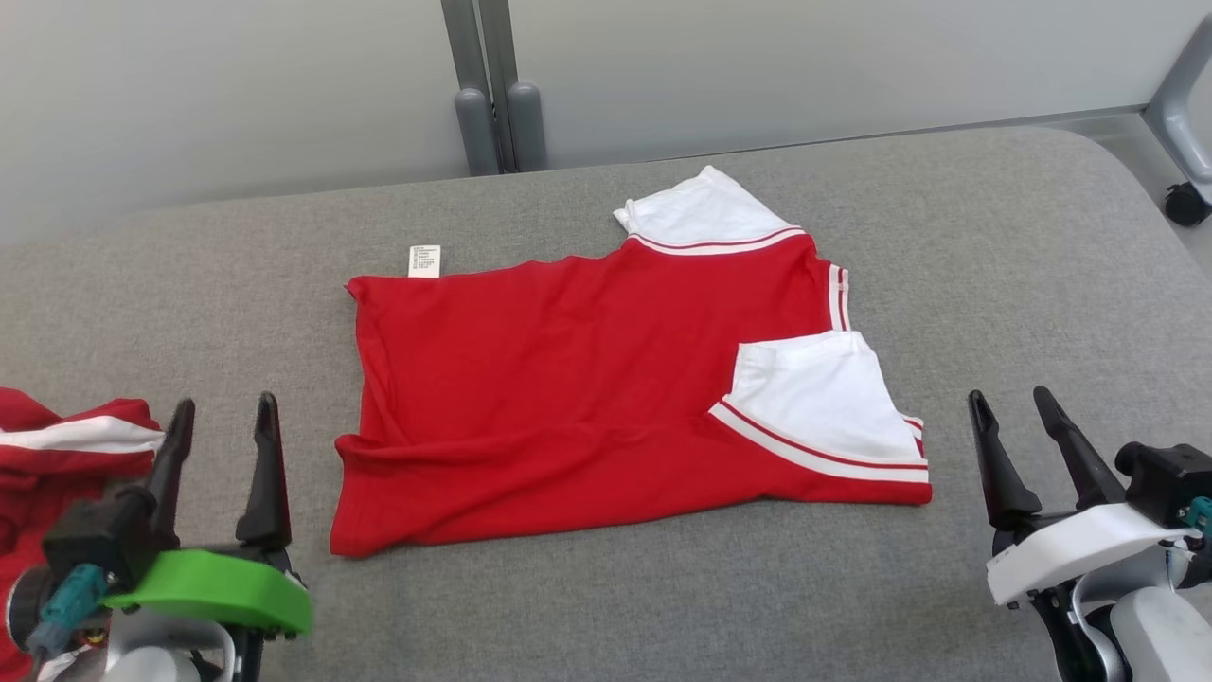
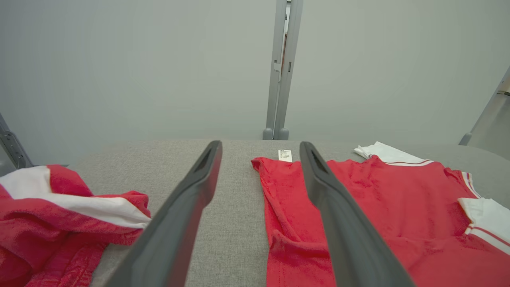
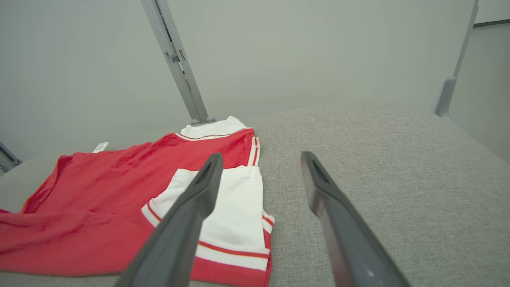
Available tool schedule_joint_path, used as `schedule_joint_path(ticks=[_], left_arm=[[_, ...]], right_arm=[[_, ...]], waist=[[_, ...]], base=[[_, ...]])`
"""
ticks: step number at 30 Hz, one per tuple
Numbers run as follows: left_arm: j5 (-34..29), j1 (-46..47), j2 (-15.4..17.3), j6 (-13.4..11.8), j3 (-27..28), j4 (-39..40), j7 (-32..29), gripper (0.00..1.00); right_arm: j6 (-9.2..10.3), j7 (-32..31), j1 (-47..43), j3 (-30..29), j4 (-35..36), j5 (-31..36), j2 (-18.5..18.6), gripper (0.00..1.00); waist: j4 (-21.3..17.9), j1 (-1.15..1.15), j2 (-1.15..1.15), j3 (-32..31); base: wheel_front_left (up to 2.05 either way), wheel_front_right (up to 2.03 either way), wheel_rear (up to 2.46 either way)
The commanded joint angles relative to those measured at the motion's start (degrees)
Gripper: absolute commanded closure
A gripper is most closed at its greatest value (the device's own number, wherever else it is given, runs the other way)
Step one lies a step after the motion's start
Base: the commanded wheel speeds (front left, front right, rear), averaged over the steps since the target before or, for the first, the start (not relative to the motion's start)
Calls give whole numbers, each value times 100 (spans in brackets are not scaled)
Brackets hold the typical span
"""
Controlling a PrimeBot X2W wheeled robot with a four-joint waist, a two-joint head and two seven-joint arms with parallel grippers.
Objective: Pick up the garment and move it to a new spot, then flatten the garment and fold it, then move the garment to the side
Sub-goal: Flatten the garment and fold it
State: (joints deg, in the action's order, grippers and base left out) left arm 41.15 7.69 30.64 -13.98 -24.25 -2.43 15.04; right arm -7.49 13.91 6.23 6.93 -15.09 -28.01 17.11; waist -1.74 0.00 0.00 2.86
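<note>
You have bare surface [image 1: 994, 265] at frame right and along the bottom. The garment [image 1: 549, 398] lies flat mid-frame, red with white sleeves. A red heap [image 1: 57, 445] crowds the lower left. Left gripper [image 1: 227, 403] and right gripper [image 1: 1008, 394]: jaws wide apart, empty.

The white tag [image 1: 424, 260] on the red garment [image 1: 568, 388] bears print too small to read.

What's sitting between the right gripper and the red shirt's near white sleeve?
Nothing. The stretch from the right gripper to the white sleeve of the red shirt is bare grey padded surface, as the head view shows.
</note>
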Motion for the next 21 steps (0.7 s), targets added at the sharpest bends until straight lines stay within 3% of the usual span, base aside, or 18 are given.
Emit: schedule_joint_path(ticks=[1, 8, 15, 21], left_arm=[[-148, -182, -91, 57, 89, 22, 14, 0], [-365, -496, -376, 511, 202, -458, -14, 0], [14, -37, -494, 874, -90, -1369, -871, 0], [17, 406, -587, 1021, -376, -1949, -1561, 0]], right_arm=[[0, 27, -61, -66, -43, 80, -32, 0], [0, -633, 183, 9, -549, 6, -145, 0], [-1, -1644, 824, 289, -1413, -256, -125, 0], [0, -2142, 1263, 476, -1908, -446, -200, 0]], waist=[[-1, 0, 0, 38], [8, 0, 0, 164], [53, 0, 0, 344], [116, 0, 0, 497]], base=[[0, 0, 0], [0, 0, 0], [0, 0, 0], [0, 0, 0]])
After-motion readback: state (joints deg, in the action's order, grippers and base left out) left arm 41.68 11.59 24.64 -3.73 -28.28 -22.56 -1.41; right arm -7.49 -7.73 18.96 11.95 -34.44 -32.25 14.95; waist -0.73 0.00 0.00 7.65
